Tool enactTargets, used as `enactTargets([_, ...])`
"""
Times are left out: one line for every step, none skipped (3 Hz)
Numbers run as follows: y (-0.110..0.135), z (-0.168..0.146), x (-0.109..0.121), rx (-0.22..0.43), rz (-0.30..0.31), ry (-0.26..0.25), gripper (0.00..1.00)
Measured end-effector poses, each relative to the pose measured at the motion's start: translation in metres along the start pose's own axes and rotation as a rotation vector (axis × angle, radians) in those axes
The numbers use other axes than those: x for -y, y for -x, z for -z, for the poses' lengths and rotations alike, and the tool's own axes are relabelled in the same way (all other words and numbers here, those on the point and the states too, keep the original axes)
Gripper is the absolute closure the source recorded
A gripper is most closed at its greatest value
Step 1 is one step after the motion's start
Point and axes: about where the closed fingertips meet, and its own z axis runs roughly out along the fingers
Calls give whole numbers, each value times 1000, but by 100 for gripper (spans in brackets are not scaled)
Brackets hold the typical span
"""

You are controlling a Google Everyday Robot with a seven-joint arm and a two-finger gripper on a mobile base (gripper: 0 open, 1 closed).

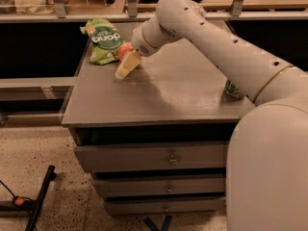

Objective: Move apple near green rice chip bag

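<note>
The green rice chip bag [102, 40] lies flat at the back left corner of the grey cabinet top [163, 95]. The apple [124, 50], red-orange, sits right beside the bag's right edge, partly covered by the arm's wrist. My gripper [126, 65] is at the apple, its cream-coloured tip pointing down and left to the cabinet top just in front of it. The gripper is open and does not hold the apple.
A green drink can [234, 89] stands at the right edge of the cabinet top, mostly hidden behind my arm [216, 47]. The cabinet has drawers [169, 159] below. A shelf with rails runs behind. A black stand leg [38, 201] lies on the floor at left.
</note>
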Motion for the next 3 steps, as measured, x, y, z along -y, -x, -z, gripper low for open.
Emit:
enactTargets([-12,22,13,-19,-11,-35,0])
enactTargets([-32,50,29,-46,-33,-68,0])
enactTargets([-32,50,29,-46,-33,-67,0])
